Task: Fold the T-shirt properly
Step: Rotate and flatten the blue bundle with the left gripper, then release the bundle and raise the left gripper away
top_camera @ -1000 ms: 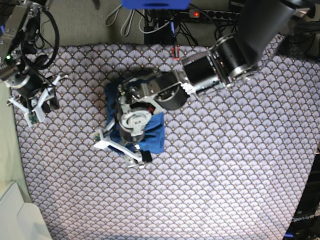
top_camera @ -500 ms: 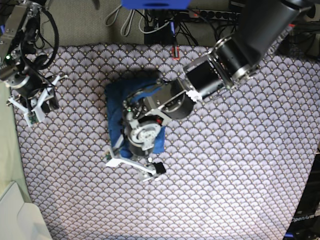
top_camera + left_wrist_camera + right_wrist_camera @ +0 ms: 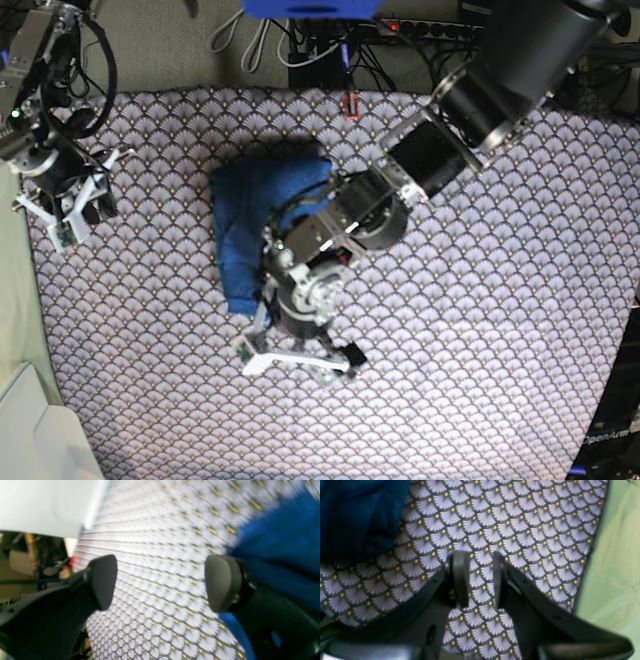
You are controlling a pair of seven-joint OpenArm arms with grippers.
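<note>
A: On the grey-white scallop-patterned cloth surface (image 3: 480, 330), far left of the shirt, the right gripper (image 3: 68, 208) hangs with jaws slightly apart, empty.

B: And the soft medium-blue knit T-shirt (image 3: 262, 215)?

A: Mid-surface, bundled, long axis running top to bottom. The left gripper (image 3: 298, 365), jaws wide apart and empty, hovers just below it.

B: Risk?

A: Nudging that loose bundle could undo the folds.
</note>
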